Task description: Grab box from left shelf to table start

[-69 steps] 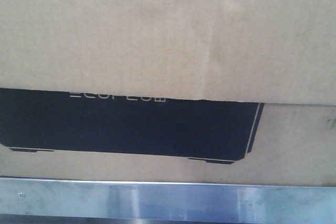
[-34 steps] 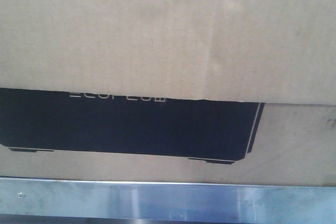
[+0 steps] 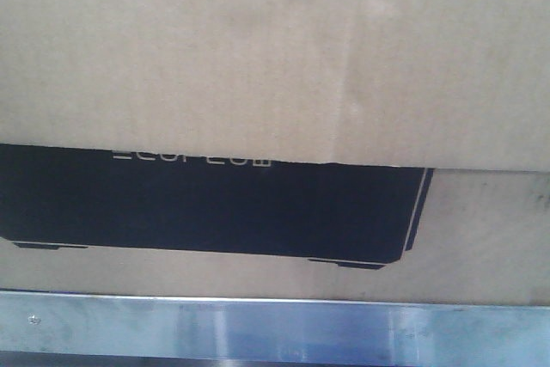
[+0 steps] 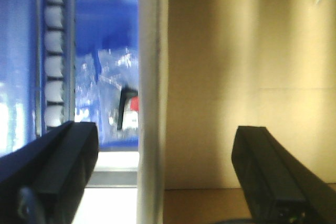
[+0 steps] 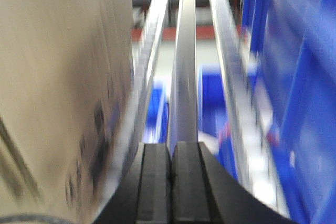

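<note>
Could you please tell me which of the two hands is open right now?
The left hand: its dark fingers stand wide apart, with the box visible between them. The right hand has its pads pressed together.

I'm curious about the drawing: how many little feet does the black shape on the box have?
2 on the shape: one foot at left, one at right. More may hide off-frame left.

Brown cardboard box (image 3: 275,58), black silhouette printed at 7 o'clock, sits just above the shiny metal shelf (image 3: 275,328) at 6 o'clock.
</note>
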Controlling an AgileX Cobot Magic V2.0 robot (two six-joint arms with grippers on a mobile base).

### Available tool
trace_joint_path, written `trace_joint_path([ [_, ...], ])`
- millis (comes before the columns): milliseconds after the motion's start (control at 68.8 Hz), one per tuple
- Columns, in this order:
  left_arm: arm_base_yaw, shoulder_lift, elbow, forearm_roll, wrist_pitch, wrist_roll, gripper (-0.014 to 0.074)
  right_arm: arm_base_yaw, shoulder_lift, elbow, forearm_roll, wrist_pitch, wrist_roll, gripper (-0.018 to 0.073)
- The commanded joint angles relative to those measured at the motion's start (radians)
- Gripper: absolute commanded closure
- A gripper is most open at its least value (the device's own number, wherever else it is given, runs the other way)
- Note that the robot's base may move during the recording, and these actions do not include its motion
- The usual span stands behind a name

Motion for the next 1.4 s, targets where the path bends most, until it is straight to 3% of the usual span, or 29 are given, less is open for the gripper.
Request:
trace_joint_path([
  [0, -0.008, -0.016, -0.035, 0.004, -0.037, -0.004, 0.0164, -0.001, -0.010, -0.040, -0.003, -0.106, 0.000, 0.0502],
  [145, -0.008, -0.010, -0.035, 0.014, -0.030, -0.004, 0.0164, -0.001, -0.006, -0.176, -0.003, 0.025, 0.000, 0.0496],
  [218, -0.008, -0.010, -0.035, 0.016, -0.030, -0.004, 0.0164, -0.001, 0.011, -0.252, -0.003, 0.095, 0.000, 0.0449],
  [451, -0.008, -0.010, -0.035, 0.018, -0.009, -0.004, 0.0164, -0.001, 0.161, -0.459, -0.004, 0.185, -0.001, 0.0001],
  [523, -0.008, -0.010, -0.035, 0.020, -0.010, -0.004, 0.0164, -0.001, 0.213, -0.519, -0.004, 0.225, -0.001, -0.0049],
  [872, -0.008, -0.010, -0.035, 0.048, 0.051, -0.004, 0.0164, 0.000, 0.481, -0.836, 0.004, 0.476, -0.003, -0.0045],
  [1105, -0.008, -0.010, -0.035, 0.054, 0.064, -0.004, 0.0164, 0.000, 0.681, -1.024, 0.125, 0.676, -0.129, -0.0045],
  [1381, -0.008, -0.012, 0.011, 0.054, 0.065, -0.004, 0.0164, 0.000, 0.907, -1.165, 0.154, 0.822, -0.133, -0.0045],
])
